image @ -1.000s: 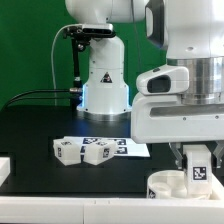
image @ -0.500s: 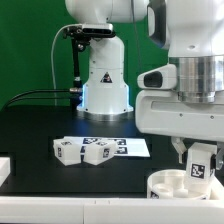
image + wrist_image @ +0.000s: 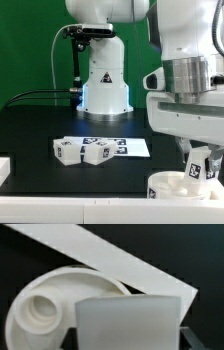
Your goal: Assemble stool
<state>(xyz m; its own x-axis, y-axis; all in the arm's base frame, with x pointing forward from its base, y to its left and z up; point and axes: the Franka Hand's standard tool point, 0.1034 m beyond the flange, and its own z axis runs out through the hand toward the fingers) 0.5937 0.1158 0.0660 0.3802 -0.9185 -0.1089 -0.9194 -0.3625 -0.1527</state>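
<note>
While the gripper (image 3: 199, 157) clamps a tilted leg (image 3: 198, 170) in the round seat (image 3: 163, 186) at the exterior view's lower right, that slant could jam it against the socket (image 3: 41, 308).

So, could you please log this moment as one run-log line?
gripper: shut on short white tagged plastic leg | leg: in round white plastic disc seat | spare legs: on black table

The held leg (image 3: 200, 167) rests in the seat (image 3: 162, 186), loose legs (image 3: 84, 150) close together.
</note>
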